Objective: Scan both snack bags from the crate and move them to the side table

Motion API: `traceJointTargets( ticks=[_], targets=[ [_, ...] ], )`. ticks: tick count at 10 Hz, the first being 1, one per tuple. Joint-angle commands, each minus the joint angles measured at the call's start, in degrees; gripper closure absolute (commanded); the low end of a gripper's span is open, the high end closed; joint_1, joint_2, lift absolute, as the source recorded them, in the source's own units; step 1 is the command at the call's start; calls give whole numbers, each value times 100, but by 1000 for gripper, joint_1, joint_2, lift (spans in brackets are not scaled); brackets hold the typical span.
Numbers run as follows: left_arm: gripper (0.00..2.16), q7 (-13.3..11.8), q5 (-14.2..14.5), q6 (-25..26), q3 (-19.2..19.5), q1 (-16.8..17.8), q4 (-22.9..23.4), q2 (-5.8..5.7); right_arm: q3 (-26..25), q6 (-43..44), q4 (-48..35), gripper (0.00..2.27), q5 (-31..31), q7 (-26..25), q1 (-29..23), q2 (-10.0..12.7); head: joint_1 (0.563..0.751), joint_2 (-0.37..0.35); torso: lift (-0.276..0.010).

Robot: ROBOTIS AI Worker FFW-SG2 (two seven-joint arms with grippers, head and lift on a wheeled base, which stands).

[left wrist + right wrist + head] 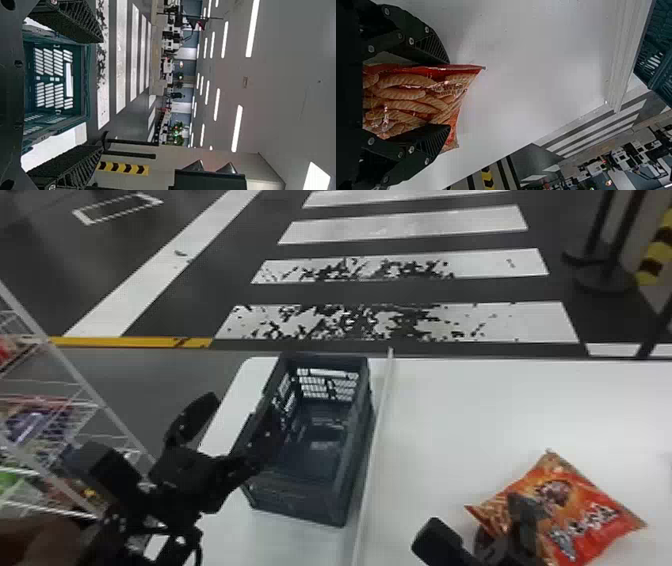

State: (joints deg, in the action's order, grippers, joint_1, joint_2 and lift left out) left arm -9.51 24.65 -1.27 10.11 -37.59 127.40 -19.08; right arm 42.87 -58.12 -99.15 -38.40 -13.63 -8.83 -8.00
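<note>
Right gripper (449, 94) at 5 o'clock in head view, fingers closing on the snack bag; left gripper (102, 94) at 8 o'clock, fingers spread, nothing held. White table (450, 415) runs 3 to 6 o'clock, crate (300, 495) at 6 o'clock near centre, orange snack bag (580, 515) at 4 o'clock, not yet gripped, out of crate. Scan and second bag: can't tell; side-table move for this one probably left.

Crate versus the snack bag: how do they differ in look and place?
The crate is a dark, open-topped box with slotted walls; the snack bag is a glossy orange-red pouch. The crate is left of the white divider, the bag right of it. Both show at the white table.
</note>
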Motion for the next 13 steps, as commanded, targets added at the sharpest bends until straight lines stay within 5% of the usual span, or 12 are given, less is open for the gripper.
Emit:
traceJointTargets(
  ticks=[1,2,3,5,7,9,10,11,13],
  targets=[
    [39,-34,14,-18,0,15,-66,1,2,15,80,1534,-1,115,39,0,695,227,-95],
    [39,-104,75,-88,0,24,-127,1,2,279,133,2020,-36,106,12,-18,695,228,-95],
    [39,-122,119,-141,18,24,-154,1,-68,666,89,2236,-36,88,-119,-53,695,232,-95],
    [39,-157,154,-158,35,33,-154,1,-428,1703,-579,2236,184,79,-594,-185,695,252,-95],
    [39,-166,154,-229,18,33,-198,1,-1123,3180,-1915,2236,1212,167,-1262,-501,695,286,-95],
    [39,-166,154,-281,-35,59,-233,10,-2406,5008,-2767,2240,3330,387,-1824,-466,695,295,-95],
    [39,-166,154,-316,-53,59,-250,10,-3285,5799,-2802,2240,5141,809,-1974,-290,695,271,-95],
    [39,-174,154,-334,-61,59,-286,19,-4005,5974,-2679,2240,6591,1275,-2009,18,695,223,-95],
    [39,-192,154,-422,-132,129,-365,36,-4805,6062,-2134,2240,8252,1811,-2009,387,695,110,-95]
  ],
)
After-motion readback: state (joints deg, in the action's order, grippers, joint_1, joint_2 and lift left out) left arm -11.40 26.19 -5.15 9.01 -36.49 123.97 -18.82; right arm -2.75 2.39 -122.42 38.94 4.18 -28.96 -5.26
